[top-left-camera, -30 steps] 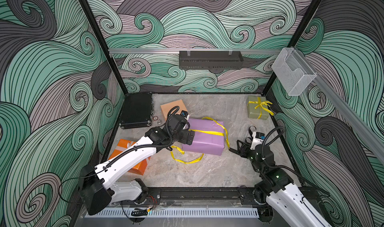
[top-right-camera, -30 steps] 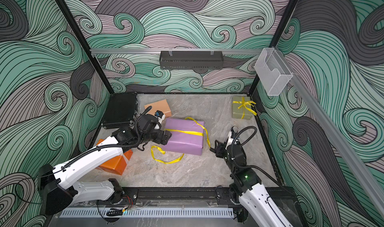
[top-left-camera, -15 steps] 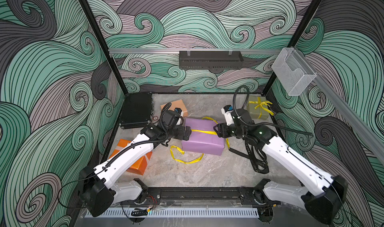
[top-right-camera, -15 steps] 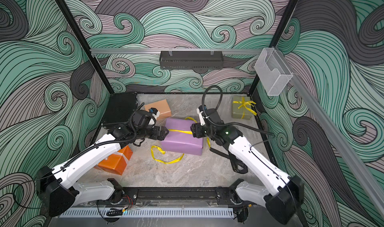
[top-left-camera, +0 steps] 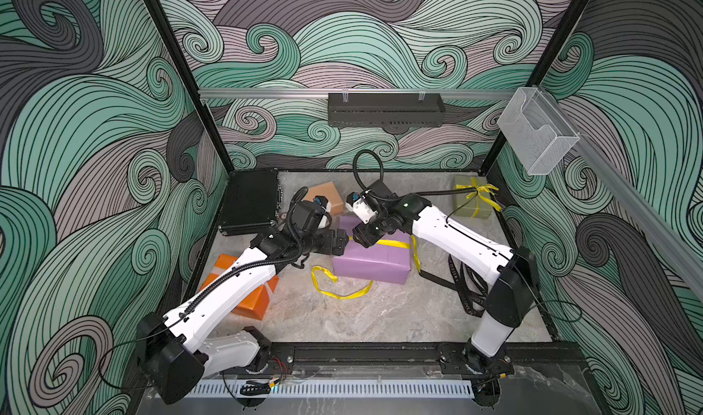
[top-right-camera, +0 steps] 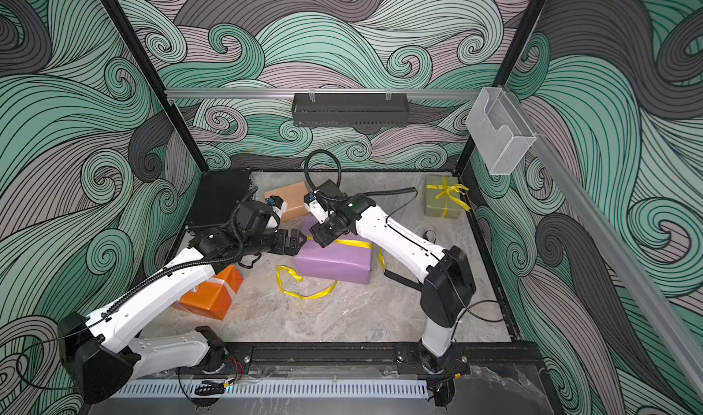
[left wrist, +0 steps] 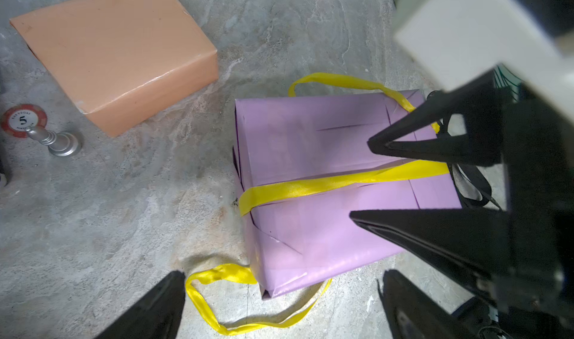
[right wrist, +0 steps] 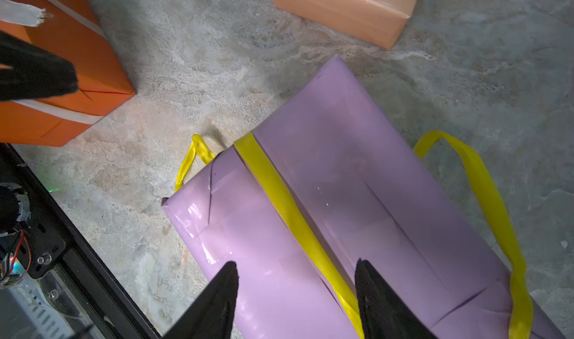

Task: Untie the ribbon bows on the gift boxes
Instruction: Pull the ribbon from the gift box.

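Note:
The purple gift box [top-left-camera: 374, 266] [top-right-camera: 334, 262] lies mid-table with an untied yellow ribbon [left wrist: 310, 188] [right wrist: 279, 197] banded over its top. The ribbon's loose end [top-left-camera: 338, 289] trails on the table in front. My right gripper [right wrist: 296, 269] [left wrist: 360, 179] hovers open over the box top, a finger on each side of the band. Wide open and empty, my left gripper [left wrist: 279, 290] [top-left-camera: 340, 242] is at the box's left end. The olive-green box [top-left-camera: 471, 207] keeps its tied yellow bow [top-left-camera: 477, 193]. My left arm partly hides the orange box [top-right-camera: 211, 297] with its white ribbon [right wrist: 59, 113]. The tan box [left wrist: 115, 51] is bare.
A black hard case [top-left-camera: 251, 200] stands at the back left. A poker chip [left wrist: 23, 119] and a silver pawn [left wrist: 59, 141] lie beside the tan box. A loose black ribbon [top-left-camera: 468, 291] sprawls on the table under my right arm.
My right arm has swung from the front right corner up over the purple box, its gripper now above the ribbon band. The left gripper has stayed at the box's left end.

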You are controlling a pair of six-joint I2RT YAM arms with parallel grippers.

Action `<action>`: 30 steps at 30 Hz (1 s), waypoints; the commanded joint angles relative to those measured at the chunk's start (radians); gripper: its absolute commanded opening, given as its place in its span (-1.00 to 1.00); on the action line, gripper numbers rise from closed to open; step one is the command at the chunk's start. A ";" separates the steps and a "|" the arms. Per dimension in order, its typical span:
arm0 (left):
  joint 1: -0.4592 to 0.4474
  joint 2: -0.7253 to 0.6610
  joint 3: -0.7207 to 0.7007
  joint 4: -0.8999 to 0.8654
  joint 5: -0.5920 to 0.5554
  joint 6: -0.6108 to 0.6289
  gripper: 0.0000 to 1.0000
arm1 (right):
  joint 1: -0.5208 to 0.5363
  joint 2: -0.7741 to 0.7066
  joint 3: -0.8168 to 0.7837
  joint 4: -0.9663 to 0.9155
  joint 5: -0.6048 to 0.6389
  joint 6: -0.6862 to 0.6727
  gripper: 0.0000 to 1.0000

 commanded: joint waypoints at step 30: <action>0.061 -0.049 -0.017 0.019 0.047 -0.041 0.97 | -0.084 0.148 0.125 -0.217 -0.085 -0.107 0.10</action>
